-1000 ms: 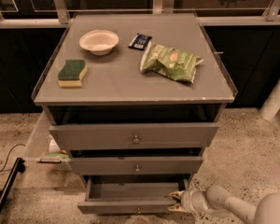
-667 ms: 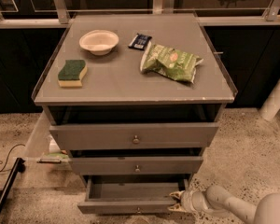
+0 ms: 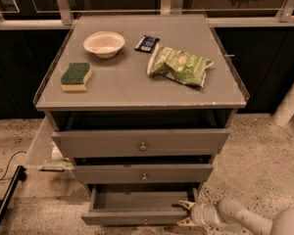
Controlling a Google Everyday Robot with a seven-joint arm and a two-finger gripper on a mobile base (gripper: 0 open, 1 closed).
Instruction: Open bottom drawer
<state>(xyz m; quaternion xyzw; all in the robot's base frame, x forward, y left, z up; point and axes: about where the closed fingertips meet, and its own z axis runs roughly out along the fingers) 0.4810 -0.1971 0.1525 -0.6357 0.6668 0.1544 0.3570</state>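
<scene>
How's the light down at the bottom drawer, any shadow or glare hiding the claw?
Camera view: the bottom drawer is dim inside, shaded by the middle drawer, yet readable; the claw at its right front corner is lit and stands out against the floor; no glare on the tabletop.

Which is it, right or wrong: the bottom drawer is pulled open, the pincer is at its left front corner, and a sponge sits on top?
Wrong in one respect: the camera view shows the pincer at the right front corner of the bottom drawer, not the left. The drawer is pulled open, and a sponge sits on the cabinet top.
</scene>
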